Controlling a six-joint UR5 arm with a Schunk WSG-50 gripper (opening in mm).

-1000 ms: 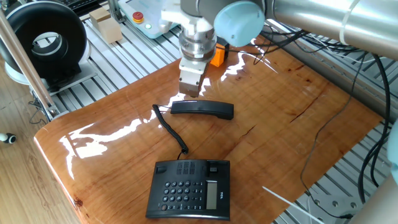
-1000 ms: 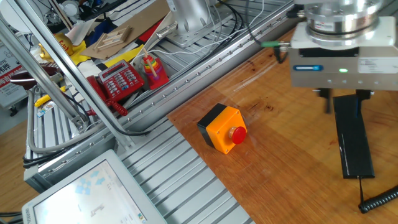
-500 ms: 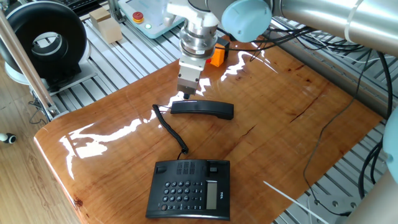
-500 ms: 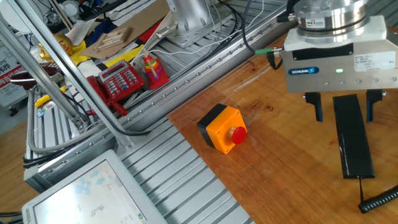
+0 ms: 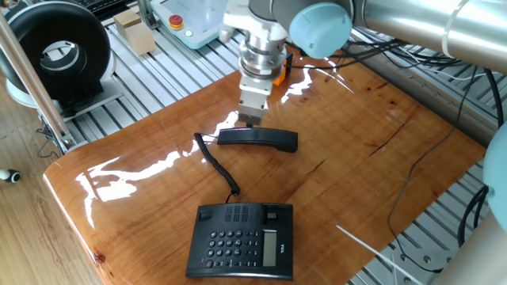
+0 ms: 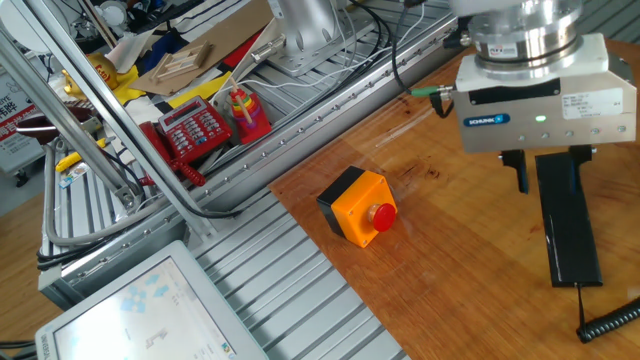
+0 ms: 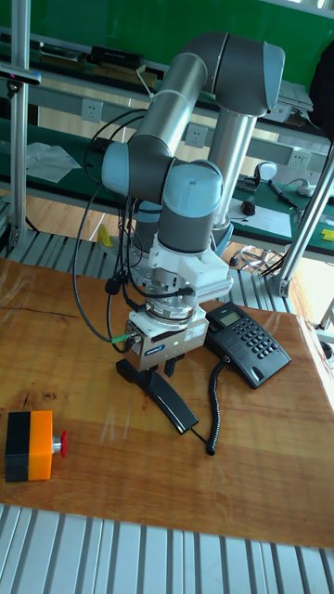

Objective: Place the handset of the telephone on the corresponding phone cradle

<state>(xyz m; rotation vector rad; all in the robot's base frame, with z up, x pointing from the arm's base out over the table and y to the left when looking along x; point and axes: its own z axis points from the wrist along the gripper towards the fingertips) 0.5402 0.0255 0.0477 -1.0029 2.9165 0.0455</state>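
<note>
1. Where the wooden table point(image 5: 372, 119) carries everything, its glossy top shows glare streaks; an aluminium slatted frame surrounds it.
2. UR5 arm point(image 7: 190, 121) reaches down over the handset's middle, wrist vertical.
3. Telephone point(image 5: 242, 240): black flat base near the table's front edge, keypad and small grey LCD facing up; phone cradle point(image 5: 247, 213) is bare, a strip along its far side.
4. Gripper point(image 6: 553, 182): fingers point(image 6: 520, 172) spread apart, hovering above the handset, not clamped.
5. Handset point(image 5: 258, 138): slim black bar, rounded ends, lying flat on the wood. Long axis roughly parallel to the cradle strip, well apart from the base. Coiled cord point(image 5: 219, 165) runs from its left end towards the telephone.
6. Orange button box point(image 6: 358, 206), red button, beside the handset.
</note>
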